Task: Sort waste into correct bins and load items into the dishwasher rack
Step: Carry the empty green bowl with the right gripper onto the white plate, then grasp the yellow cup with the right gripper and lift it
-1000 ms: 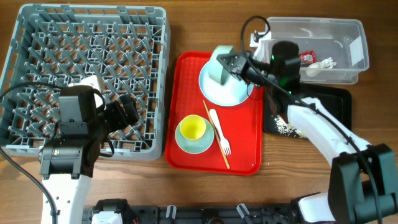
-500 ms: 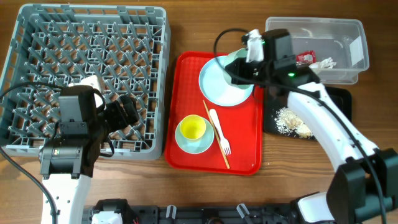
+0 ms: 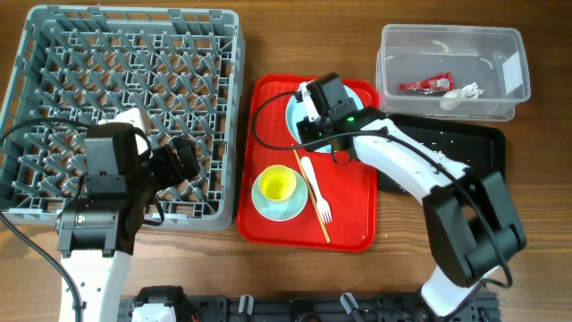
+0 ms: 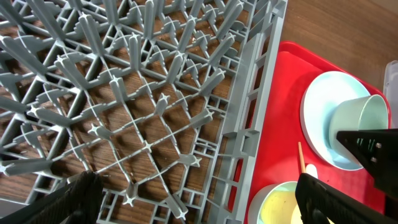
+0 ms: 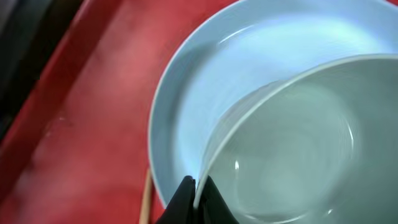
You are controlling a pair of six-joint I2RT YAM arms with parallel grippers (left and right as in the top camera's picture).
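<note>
Downward went my right gripper (image 5: 196, 196). Left of the red tray (image 3: 268, 197), my left gripper (image 4: 199, 186) gapes over the dishwasher rack (image 3: 54, 54); at the tray's far end, the right one pinches the mint-green bowl (image 5: 292, 149) by its rim over the pale blue plate (image 5: 199, 81).

**Plastics gleaming, wood grain showing**

The dishwasher rack (image 4: 155, 93) is looking like moulded grey plastic, matt and dull. The red tray (image 3: 353, 215) is carrying a soft sheen, which suggests smooth plastic. The mint-green bowl (image 5: 298, 155) and pale blue plate (image 5: 180, 124) are gleaming, smooth and glossy, though whether they are ceramic or plastic is not showing. The clear tub (image 3: 514, 54) is reading as transparent plastic, and the black tray (image 3: 487, 148) is looking matt. The table (image 3: 536, 224) is showing brown wood grain, and the thin stick (image 3: 324, 233) is looking like bare wood.
</note>
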